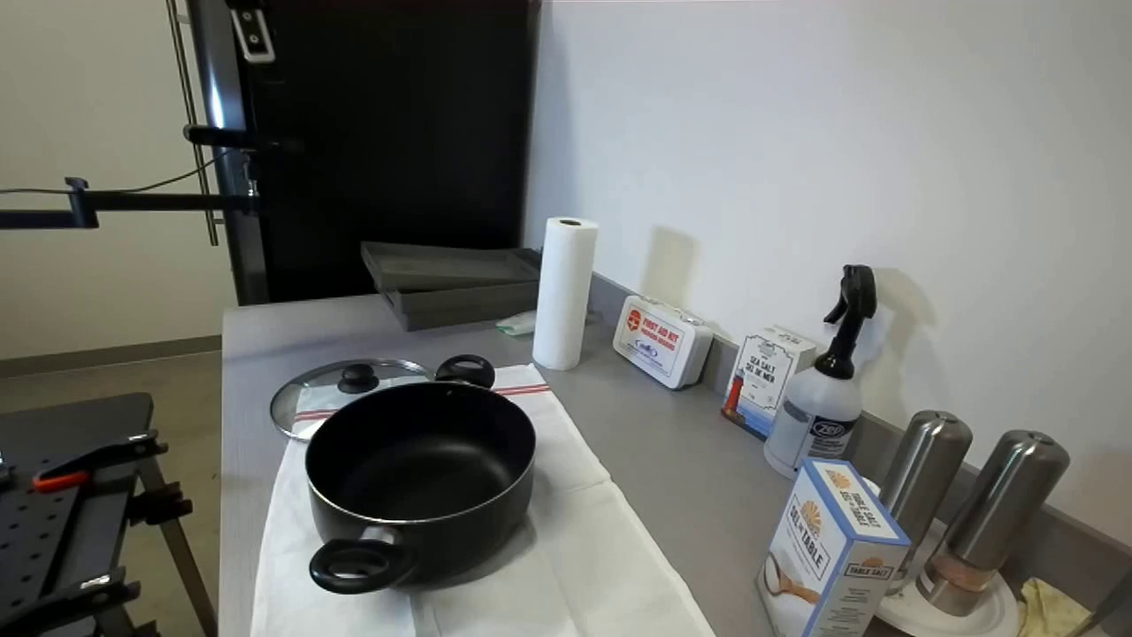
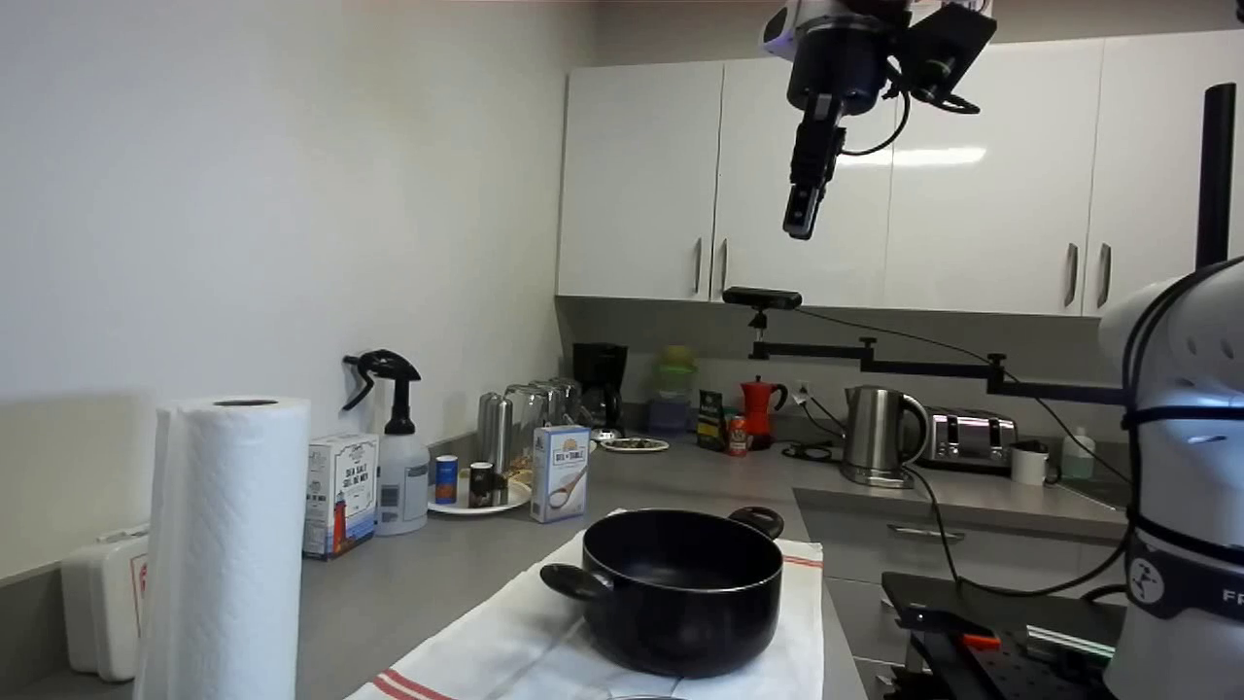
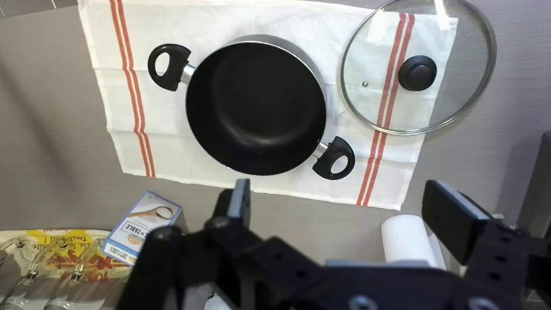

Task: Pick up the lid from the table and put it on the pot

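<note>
While gripper (image 3: pixel 340 202) hangs high, spread wide, holding nothing, lid (image 3: pixel 418 72) lies well below and to right in wrist view, just beside pot (image 3: pixel 257 107).

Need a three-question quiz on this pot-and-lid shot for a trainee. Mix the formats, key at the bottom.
1. Fill in: the pot has ___ loop handles.
2. Multiple choice: the lid lies
A) inside the pot
B) partly over the white cloth, partly over bare counter
C) against the first aid kit
3. True or false: the gripper is shut on the lid.

Key: 1 two; 2 B; 3 false, its jaws stand apart in the wrist view.
</note>
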Robot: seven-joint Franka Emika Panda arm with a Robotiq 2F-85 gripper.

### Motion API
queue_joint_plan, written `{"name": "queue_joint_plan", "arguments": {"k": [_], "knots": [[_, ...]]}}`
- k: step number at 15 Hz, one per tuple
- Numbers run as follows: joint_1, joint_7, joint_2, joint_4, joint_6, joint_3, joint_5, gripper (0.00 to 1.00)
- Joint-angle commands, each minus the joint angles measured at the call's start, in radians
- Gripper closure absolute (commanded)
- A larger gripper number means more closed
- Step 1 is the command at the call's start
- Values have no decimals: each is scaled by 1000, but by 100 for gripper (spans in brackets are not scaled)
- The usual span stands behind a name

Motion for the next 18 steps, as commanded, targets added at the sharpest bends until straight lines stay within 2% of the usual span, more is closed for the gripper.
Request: {"name": "queue_joint_plan", "arguments": {"k": [1, 4, 10, 18], "knots": [[14, 8, 3, 2, -2, -10, -8, 0], [14, 3, 24, 5, 2, -13, -7, 0], [48, -31, 162, 2, 54, -25, 19, 0], [132, -126, 408, -23, 245, -29, 91, 0]]}}
